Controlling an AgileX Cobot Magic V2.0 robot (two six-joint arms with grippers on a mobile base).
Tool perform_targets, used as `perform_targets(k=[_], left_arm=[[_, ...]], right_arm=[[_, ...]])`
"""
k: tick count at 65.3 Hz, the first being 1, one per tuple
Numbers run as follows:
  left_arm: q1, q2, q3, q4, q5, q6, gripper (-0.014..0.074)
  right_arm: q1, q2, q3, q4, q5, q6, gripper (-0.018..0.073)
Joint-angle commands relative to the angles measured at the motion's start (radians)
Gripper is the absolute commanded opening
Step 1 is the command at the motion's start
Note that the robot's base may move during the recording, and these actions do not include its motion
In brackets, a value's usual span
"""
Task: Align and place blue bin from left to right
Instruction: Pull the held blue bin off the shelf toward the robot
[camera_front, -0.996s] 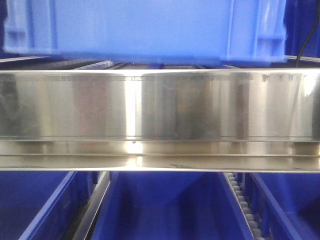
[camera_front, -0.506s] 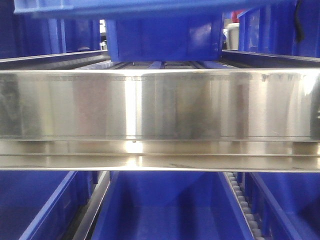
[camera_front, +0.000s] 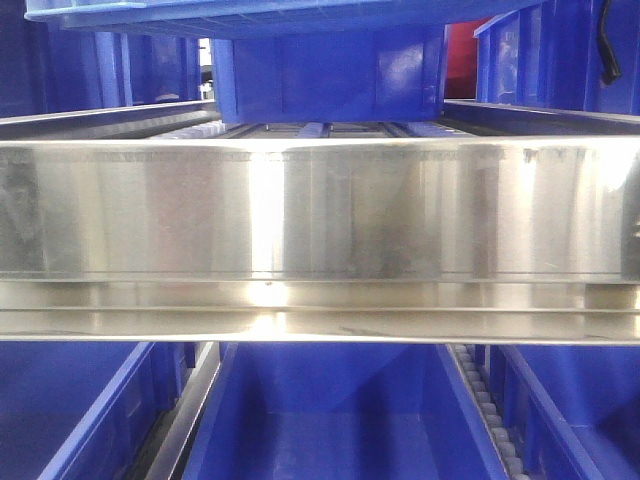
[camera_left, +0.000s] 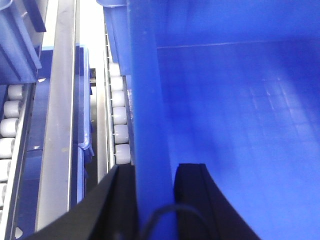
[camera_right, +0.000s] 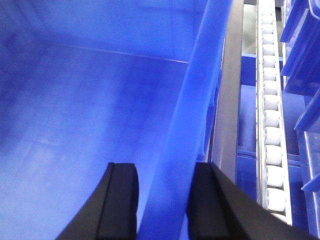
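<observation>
Hanging above the rail (camera_front: 320, 210) and rollers (camera_left: 120, 130), the bin (camera_front: 300, 15) seemingly runs its long axis left to right. Its left wall is pinched in the left jaws, its right wall in the right jaws, neither nearer than the other.

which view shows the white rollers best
The right wrist view: a long unbroken row of white rollers runs beside the blue bin. The left wrist view shows shorter rows beside the bin wall; the front view shows little more than a short strip, lower right.
</observation>
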Motion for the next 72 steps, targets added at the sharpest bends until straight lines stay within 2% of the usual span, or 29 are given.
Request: perform_targets(k=[1,72], left_arm=[[-0.013,-0.035,-0.017,-0.019,-0.070,0.010,-0.0111],[-0.013,-0.035,-0.017,-0.019,-0.070,0.010,-0.0111]], right_arm=[[-0.006,-0.013,-0.019,-0.010,-0.082,0.011,-0.0068],[-0.006,-0.013,-0.019,-0.010,-0.087,0.011,-0.0068]])
